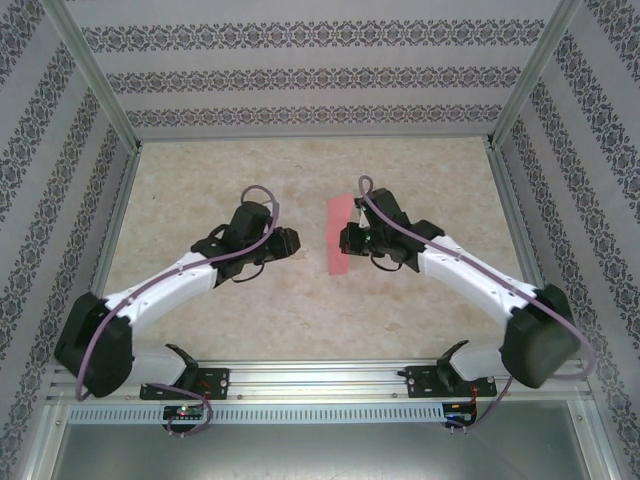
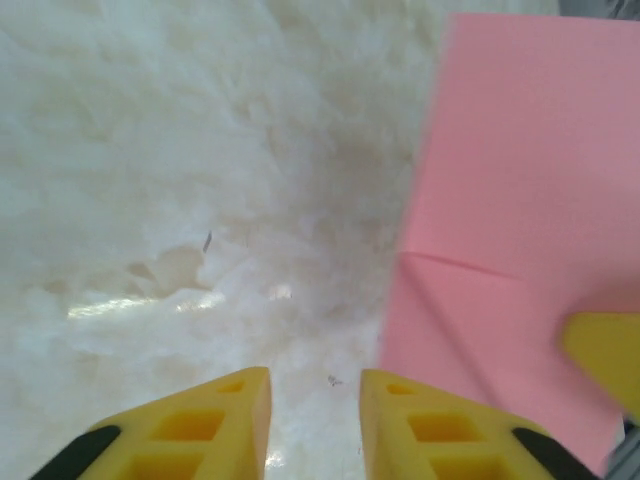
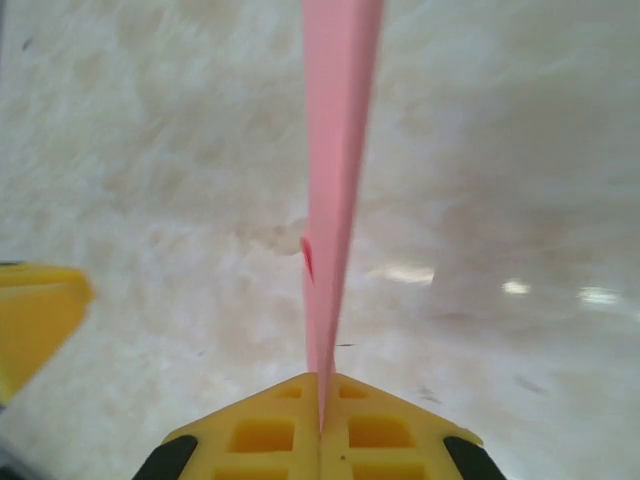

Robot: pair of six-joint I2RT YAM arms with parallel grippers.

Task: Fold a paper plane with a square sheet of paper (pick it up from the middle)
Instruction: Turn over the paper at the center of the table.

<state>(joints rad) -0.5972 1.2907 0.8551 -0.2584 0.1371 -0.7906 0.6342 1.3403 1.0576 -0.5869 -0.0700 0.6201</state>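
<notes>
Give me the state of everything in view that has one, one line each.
paper: creased, pinched between the right fingers.
right fingers: shut on the paper.
left fingers: apart, nothing between them, beside the paper.

Pink is being shown by the paper [image 1: 337, 240]. Beige marbling is being displayed by the table [image 1: 300, 310]. Yellow is being worn by the fingers [image 2: 200, 430], and grey floral stripes by the walls [image 1: 300, 75] at twelve o'clock.
</notes>
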